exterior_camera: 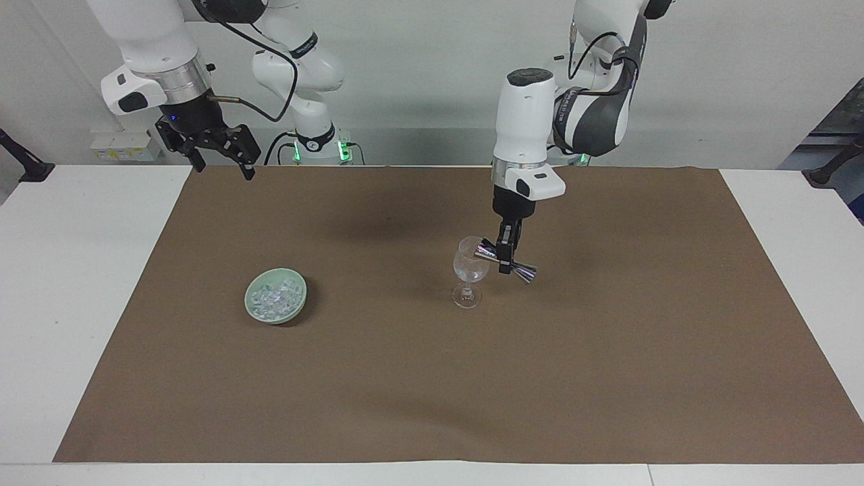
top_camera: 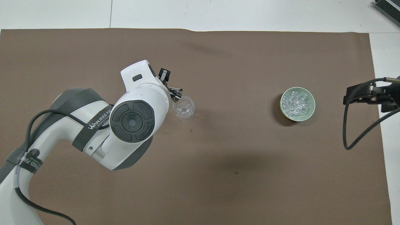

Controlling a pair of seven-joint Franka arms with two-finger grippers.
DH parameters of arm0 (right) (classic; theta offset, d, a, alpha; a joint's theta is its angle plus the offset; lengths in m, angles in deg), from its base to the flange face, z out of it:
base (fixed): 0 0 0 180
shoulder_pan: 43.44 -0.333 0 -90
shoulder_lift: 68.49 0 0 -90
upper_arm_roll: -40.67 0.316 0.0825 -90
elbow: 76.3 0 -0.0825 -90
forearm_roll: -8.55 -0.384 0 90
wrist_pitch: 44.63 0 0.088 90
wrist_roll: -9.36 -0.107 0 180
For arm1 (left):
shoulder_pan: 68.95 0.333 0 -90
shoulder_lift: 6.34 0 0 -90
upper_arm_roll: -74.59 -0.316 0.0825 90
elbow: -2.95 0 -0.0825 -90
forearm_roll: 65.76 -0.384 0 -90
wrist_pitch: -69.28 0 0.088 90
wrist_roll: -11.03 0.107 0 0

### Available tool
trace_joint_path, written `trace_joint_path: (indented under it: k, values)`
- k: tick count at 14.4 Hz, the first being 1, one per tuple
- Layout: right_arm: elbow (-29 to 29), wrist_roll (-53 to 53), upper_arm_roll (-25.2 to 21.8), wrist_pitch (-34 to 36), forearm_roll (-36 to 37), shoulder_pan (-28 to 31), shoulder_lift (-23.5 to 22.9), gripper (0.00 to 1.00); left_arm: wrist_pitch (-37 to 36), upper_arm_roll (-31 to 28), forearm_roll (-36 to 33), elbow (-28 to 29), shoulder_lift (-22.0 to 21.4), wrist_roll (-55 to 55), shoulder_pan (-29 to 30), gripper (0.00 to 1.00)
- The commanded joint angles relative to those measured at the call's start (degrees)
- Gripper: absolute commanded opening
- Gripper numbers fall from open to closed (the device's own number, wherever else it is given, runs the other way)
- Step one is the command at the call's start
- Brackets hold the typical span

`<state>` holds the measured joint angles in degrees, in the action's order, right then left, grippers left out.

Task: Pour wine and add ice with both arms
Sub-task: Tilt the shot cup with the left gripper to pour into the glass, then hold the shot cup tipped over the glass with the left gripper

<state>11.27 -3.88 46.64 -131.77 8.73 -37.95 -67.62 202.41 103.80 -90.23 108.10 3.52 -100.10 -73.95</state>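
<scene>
The only writing that can be read is on the left arm (top_camera: 93,137): a grey band around its white shell carries pale letters that seem to spell "WANJEED", at the lower left of the overhead frame. A second band lower on the same arm bears letters too cut off to make out.

The left gripper (exterior_camera: 505,260) hangs just right of centre in the facing frame, its black fingers pinched tight around the narrow waist of a jigger (exterior_camera: 505,260). The jigger is polished metal, two small cones joined tip to tip, lying nearly level and sloping down toward the right of that frame. Its higher mouth sits at the rim of the wine glass (exterior_camera: 470,264). In the overhead frame the jigger (top_camera: 176,94) shows as a shiny cone touching the glass rim (top_camera: 184,108) from the upper left.

The wine glass is clear, with a rounded bowl, short stem and round foot, standing upright on the brown mat (exterior_camera: 432,378). Whether any wine lies in it cannot be told. The mat is matte, paper-like, with a slightly wavy edge, laid on a white table (exterior_camera: 81,283).

The ice (exterior_camera: 272,298) is a heap of small glassy cubes in a shallow, smooth pale green bowl (exterior_camera: 295,302) at the left of the facing frame, well apart from the glass.

The right gripper (exterior_camera: 217,154) waits high at the upper left of the facing frame, over the mat's corner, its black fingers spread wide and holding nothing.
</scene>
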Motion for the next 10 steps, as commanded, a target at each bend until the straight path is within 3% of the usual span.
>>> trace_joint_path:
  k: [1,10]
  values:
    - [0.05,1.91,0.28,0.31,-1.68,0.93,0.1,1.0,-3.39,1.02,-1.72,-1.35,0.34,3.89,0.17,0.0]
    - [0.05,1.91,0.28,0.4,-1.68,0.93,0.19,1.0,-4.37,1.38,-1.89,-3.02,0.95,4.17,0.08,0.0]
